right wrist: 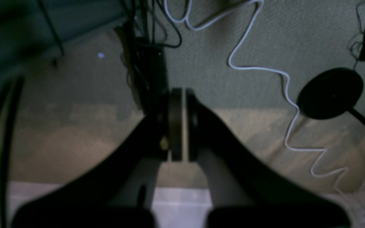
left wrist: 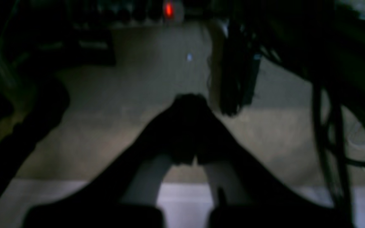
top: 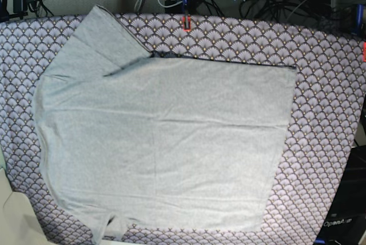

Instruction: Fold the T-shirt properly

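T-shirt (top: 166, 142): spread flat on the table cloth (top: 326, 85), unfolded.
Left gripper (left wrist: 190, 133): closed, empty.
Right gripper (right wrist: 178, 126): closed, empty.
Next: probably grasp an edge for the first fold.

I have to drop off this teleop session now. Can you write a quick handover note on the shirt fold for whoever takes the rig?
Left gripper: shut, holding nothing, out over the floor.
Right gripper: shut, holding nothing, also off the table.
Both gripper tips show at the base view's top edge.
T-shirt: flat on the purple scallop-patterned table cloth. No side appears folded in, with the hem as a straight edge on the base view's right; one sleeve still sticks out at that view's top left.
Done: no fold yet.
Left: fold in both sides, then finish the fold.
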Controlling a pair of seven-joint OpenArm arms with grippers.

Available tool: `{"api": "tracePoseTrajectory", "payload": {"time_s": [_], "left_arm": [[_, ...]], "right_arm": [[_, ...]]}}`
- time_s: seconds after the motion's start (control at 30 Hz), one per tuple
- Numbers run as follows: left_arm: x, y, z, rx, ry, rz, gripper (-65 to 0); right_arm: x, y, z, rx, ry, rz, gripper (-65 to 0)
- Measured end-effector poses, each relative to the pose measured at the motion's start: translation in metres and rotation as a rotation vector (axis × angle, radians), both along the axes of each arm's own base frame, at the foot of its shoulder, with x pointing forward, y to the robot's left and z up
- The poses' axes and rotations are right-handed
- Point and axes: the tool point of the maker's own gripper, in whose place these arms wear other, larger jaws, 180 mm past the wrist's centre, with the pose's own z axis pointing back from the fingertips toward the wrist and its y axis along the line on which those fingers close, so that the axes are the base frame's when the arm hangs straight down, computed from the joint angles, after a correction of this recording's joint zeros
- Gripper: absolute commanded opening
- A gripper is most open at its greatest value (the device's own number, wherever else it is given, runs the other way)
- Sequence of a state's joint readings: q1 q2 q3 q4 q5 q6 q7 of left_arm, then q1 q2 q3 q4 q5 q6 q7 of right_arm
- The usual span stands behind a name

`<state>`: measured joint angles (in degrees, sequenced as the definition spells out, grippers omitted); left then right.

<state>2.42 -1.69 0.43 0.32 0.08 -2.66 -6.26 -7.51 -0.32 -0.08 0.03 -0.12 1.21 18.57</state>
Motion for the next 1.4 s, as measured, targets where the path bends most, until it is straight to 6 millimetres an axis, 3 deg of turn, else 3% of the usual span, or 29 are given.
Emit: {"api": "tracePoseTrajectory", "payload": {"time_s": [0.17,0.4,0.6,0.8,0.97,1.13,1.33,1.4], "left_arm": [[-0.006,-0.009,0.005,-0.137,-0.063,0.024,-65.0],[0.012,0.027,0.011,-0.084,-0.167,0.023,-65.0],[0.008,0.038,0.016,-0.075,-0.23,0.029,-65.0],[0.006,0.039,0.029,-0.081,-0.361,0.036,-65.0],[-0.021,0.039,0.046,-0.086,-0.46,0.048,-65.0],[-0.047,0.055,0.072,-0.036,-0.587,0.131,-65.0],[-0.075,0.061,0.108,-0.013,-0.722,0.151,-65.0],[-0.088,0.062,0.12,-0.009,-0.753,0.151,-65.0]], "right_arm": [[-0.003,-0.001,0.009,-0.006,-0.123,-0.003,-65.0],[-0.025,-0.007,0.028,-0.021,-0.253,0.0,-65.0],[-0.02,-0.015,0.045,-0.036,-0.396,0.005,-65.0],[-0.042,-0.036,0.07,-0.071,-0.495,0.027,-65.0],[-0.057,-0.038,0.094,-0.075,-0.586,0.036,-65.0],[-0.067,-0.053,0.114,-0.1,-0.648,0.053,-65.0],[-0.093,-0.063,0.123,-0.107,-0.609,0.076,-65.0],[-0.093,-0.065,0.126,-0.105,-0.62,0.086,-65.0]]}}
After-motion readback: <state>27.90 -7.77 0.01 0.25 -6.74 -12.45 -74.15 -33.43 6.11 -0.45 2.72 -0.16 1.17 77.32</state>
